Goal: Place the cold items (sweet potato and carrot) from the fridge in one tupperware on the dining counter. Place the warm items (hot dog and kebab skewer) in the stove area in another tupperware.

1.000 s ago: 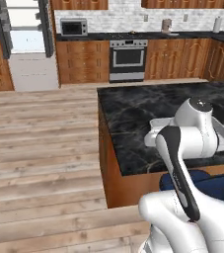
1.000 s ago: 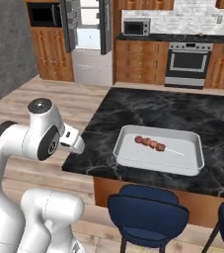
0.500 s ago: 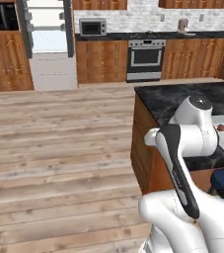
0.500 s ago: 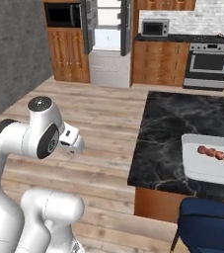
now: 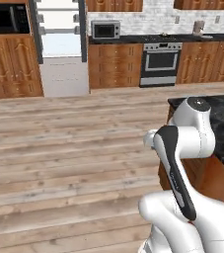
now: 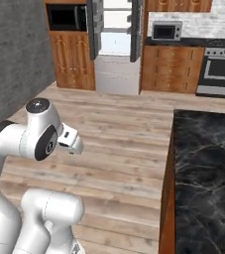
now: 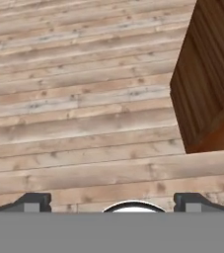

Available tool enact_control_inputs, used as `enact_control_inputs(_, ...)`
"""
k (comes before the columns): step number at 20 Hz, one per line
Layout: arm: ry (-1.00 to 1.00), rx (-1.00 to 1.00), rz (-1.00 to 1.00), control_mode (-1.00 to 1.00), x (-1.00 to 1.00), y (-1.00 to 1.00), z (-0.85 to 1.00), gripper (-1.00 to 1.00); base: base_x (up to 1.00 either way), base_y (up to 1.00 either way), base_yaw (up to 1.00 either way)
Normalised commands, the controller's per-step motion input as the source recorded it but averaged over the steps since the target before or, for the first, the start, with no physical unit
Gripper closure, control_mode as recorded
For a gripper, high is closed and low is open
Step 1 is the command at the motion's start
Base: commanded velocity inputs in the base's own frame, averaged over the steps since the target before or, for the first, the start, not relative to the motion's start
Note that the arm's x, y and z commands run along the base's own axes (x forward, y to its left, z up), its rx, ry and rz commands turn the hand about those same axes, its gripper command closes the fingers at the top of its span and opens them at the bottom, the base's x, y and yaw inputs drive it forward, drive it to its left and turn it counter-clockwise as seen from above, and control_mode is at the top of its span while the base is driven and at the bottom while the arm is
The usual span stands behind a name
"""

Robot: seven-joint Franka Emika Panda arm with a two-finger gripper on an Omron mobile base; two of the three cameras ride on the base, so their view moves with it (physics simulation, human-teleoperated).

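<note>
Wood plank floor (image 7: 84,99) fills the near ground, and the gripper (image 7: 111,200) hangs over it with its two finger tips (image 7: 32,201) far apart at the bottom of the hand view, nothing between them. Wooden corner of the dining counter (image 7: 207,89) sits just right of the gripper there. From the base views the arm is folded up close to the base, hand tucked in at mid height. Dining counter's black marble top (image 6: 205,168) runs off to the right; a white sliver at its far right edge can't be made out. Far wall: fridge (image 5: 59,47) with doors swung open, shelves too small to read, so sweet potato and carrot can't be made out. Microwave (image 5: 106,29) next to it, then stove (image 5: 160,62) with oven, wood cabinets all along.
</note>
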Motion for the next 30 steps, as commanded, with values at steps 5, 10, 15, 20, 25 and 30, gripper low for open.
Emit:
enact_control_inputs(5, 0.0, 0.0, 0.0, 1.0, 0.0, 0.0, 0.0, -1.0, 1.0, 0.05, -0.23)
enact_control_inputs(10, 0.0, 0.0, 0.0, 1.0, 0.0, 0.0, 0.0, -1.0, 1.0, 0.23, -0.31)
enact_control_inputs(15, 0.0, 0.0, 0.0, 1.0, 0.0, 0.0, 0.0, -1.0, 1.0, 0.23, -0.29)
enact_control_inputs(20, 0.0, 0.0, 0.0, 1.0, 0.0, 0.0, 0.0, -1.0, 1.0, 0.29, -0.3)
enact_control_inputs(25, 0.0, 0.0, 0.0, 1.0, 0.0, 0.0, 0.0, -1.0, 1.0, 0.36, -0.33)
enact_control_inputs(30, 0.0, 0.0, 0.0, 1.0, 0.0, 0.0, 0.0, -1.0, 1.0, 0.56, -0.38)
